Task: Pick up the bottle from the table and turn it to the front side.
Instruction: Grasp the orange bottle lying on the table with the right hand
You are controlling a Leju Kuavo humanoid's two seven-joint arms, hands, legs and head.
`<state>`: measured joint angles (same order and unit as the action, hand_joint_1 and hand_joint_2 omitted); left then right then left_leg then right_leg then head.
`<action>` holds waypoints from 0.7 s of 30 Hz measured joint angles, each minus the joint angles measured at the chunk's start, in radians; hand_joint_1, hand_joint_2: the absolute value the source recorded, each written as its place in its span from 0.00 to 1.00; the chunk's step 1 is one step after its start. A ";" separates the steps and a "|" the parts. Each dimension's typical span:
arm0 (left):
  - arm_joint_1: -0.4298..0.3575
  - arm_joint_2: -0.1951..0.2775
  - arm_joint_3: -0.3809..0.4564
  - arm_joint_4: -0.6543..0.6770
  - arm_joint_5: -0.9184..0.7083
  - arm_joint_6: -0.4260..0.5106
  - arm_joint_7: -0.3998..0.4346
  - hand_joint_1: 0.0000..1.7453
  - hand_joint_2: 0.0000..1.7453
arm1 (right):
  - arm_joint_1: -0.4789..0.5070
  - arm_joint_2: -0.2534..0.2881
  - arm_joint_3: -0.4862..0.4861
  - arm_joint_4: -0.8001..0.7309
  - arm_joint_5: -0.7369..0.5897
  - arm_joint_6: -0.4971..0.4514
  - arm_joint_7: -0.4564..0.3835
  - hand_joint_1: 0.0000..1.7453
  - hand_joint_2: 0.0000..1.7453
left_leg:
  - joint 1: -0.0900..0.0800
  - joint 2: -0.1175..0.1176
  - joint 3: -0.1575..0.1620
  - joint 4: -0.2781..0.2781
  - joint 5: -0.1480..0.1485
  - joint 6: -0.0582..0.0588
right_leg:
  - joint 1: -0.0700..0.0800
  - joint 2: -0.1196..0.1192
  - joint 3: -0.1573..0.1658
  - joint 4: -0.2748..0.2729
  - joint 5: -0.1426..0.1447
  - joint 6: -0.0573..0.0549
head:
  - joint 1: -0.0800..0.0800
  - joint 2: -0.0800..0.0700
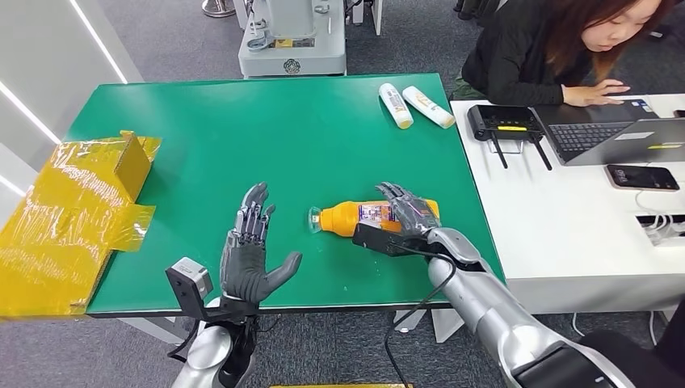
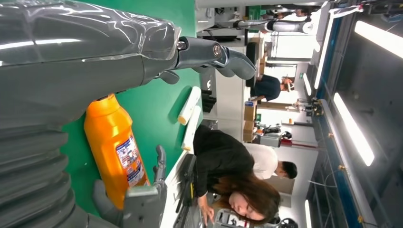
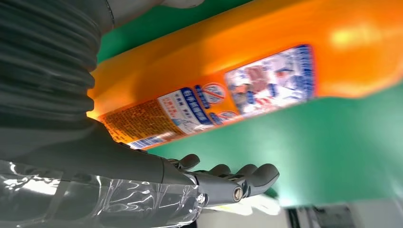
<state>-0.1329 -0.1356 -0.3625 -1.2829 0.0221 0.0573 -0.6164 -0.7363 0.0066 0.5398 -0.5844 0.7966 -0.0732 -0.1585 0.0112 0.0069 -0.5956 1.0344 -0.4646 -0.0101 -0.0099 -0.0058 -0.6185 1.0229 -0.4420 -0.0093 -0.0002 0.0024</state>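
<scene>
Ideally the right hand, fingers apparently spread over the lying bottle, closes midway around it, while the left hand waits open.

A glossy orange plastic bottle with a printed paper-like label lies on the matt green table. Shiny yellow film wraps the cardboard box at its edge. The right hand and left hand show dark matt fingers; smooth silver metal-look shells cover the arms.
</scene>
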 joint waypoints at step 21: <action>-0.002 0.000 -0.010 0.004 0.003 -0.004 0.025 0.00 1.00 | -0.120 -0.010 0.108 0.167 0.088 0.109 0.051 0.59 1.00 | 0.000 0.000 0.000 0.000 0.000 0.000 | 0.000 0.000 0.000 0.000 0.000 0.000 | 0.000 0.000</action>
<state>-0.1346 -0.1358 -0.3720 -1.2787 0.0251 0.0538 -0.5909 -0.8560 -0.0030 0.6477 -0.4172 0.8846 0.0361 -0.1073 0.0112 0.0068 -0.5954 1.0344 -0.4646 -0.0101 -0.0099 -0.0058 -0.6185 1.0228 -0.4420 -0.0093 -0.0004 0.0025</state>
